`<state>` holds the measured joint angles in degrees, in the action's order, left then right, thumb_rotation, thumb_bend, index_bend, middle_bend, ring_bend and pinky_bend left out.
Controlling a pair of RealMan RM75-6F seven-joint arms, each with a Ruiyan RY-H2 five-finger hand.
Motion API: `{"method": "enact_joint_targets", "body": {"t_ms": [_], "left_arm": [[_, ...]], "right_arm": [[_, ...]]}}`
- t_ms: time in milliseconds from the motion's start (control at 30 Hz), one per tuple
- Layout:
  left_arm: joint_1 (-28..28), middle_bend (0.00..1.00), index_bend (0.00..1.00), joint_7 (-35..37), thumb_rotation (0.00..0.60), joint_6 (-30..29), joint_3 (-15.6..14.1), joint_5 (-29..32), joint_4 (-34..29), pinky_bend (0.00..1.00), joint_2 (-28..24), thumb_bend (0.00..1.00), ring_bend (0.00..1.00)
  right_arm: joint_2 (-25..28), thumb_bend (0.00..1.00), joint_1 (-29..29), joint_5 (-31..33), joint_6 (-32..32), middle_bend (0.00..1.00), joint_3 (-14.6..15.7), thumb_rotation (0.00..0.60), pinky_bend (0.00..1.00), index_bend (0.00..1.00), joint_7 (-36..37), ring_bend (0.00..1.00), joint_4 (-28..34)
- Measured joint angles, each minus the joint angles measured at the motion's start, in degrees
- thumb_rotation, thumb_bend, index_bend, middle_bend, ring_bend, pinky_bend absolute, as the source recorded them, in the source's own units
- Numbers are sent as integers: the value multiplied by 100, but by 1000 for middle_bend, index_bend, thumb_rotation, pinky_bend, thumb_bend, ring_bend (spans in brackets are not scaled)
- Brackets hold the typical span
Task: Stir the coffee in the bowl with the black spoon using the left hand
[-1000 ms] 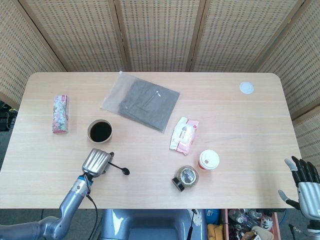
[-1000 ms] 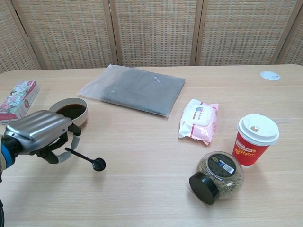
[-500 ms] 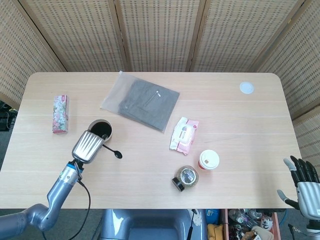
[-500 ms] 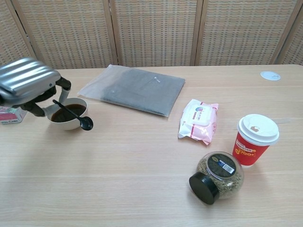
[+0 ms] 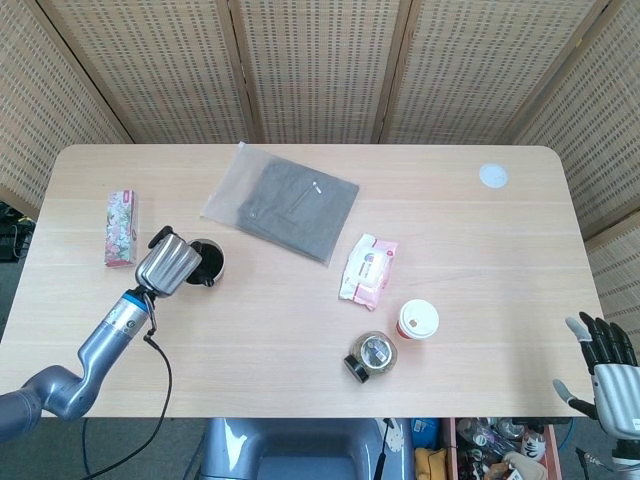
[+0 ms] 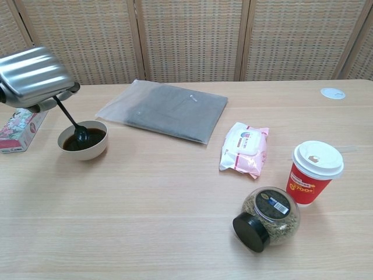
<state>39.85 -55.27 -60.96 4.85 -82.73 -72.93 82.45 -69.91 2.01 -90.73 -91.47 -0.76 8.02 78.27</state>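
Slanting down from upper left to lower right in the chest view, the black spoon [image 6: 69, 118] has its handle up in my left hand [image 6: 36, 76] and its scoop just above the coffee in the bowl [image 6: 83, 150], left of the frame's middle. My fingers are closed around the handle. My right hand [image 5: 603, 366], at the lower right corner of the head view, holds nothing, fingers spread.

left robot hand [image 6: 36, 77] raised, fingers closed | right robot hand [image 5: 608, 366] raised, fingers spread
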Motion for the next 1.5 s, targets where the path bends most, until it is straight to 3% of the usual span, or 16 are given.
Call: {"method": "enact_joint_targets", "body": {"t_ms": [800, 1233, 1500], "left_arm": [[360, 897, 642, -2, 600, 473, -162, -34, 1809, 707, 675, 400, 786], [452, 897, 643, 76, 600, 652, -339, -151, 2202, 707, 1054, 399, 786], [628, 897, 643, -12, 600, 706, -217, -115, 2221, 707, 1277, 399, 787]], "right_arm": [[-16, 357, 11, 90, 64, 140, -8, 600, 10, 124, -23, 0, -7], [-36, 357, 11, 173, 138, 140, -23, 600, 10, 124, 0, 0, -56], [-35, 357, 40, 216, 135, 140, -31, 600, 10, 124, 83, 0, -128]]}}
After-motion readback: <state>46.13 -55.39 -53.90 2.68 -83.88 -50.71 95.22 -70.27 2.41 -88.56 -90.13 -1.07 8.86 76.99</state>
